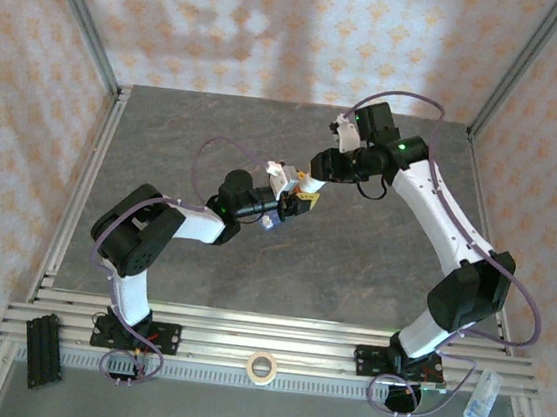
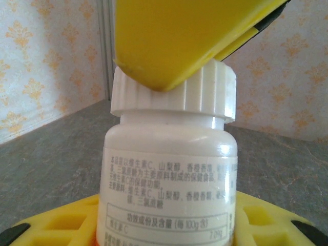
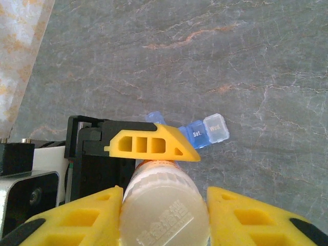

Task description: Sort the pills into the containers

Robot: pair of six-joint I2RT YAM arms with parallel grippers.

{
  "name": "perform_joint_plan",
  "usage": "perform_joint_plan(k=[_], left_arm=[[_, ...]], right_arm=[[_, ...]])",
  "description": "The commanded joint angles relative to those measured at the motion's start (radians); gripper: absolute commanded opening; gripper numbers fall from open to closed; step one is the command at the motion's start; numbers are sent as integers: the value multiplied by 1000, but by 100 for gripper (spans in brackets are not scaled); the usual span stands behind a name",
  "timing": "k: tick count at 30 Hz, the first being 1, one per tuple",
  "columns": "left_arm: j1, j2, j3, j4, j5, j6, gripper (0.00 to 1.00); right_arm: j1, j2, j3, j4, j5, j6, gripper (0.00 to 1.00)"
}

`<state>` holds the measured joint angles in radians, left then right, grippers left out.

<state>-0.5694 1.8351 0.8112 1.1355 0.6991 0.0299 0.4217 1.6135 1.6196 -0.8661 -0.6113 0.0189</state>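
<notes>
White pill bottle (image 2: 169, 169) pinched in left gripper (image 2: 166, 225). Right gripper (image 3: 164, 215) squeezes cap (image 2: 205, 92). Step: opening bottle. Next: twist cap off, hold bottle steady.

containers (image 3: 202, 132): the end nearest the bottle (image 3: 161, 205) runs behind a finger (image 3: 154, 145) of the left gripper (image 1: 281, 207), so the compartment count can't be told. Bottle base and label text are cut off by the bottom edge in the left wrist view, and the cap is cropped in the right wrist view. From the top camera the bottle is small but can be made out.
</notes>
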Motion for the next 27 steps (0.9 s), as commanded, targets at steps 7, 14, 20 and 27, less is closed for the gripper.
perform_joint_plan(k=[7, 14, 20, 27], left_arm=[[-6, -30, 33, 52, -14, 12, 0], [-20, -37, 23, 20, -64, 53, 0], [-21, -29, 19, 29, -68, 53, 0], [-21, -28, 18, 30, -65, 53, 0]], right_arm=[[69, -32, -139, 151, 214, 413, 34], [146, -60, -248, 284, 334, 629, 34], [149, -60, -219, 275, 345, 645, 36], [81, -129, -134, 205, 357, 534, 57]])
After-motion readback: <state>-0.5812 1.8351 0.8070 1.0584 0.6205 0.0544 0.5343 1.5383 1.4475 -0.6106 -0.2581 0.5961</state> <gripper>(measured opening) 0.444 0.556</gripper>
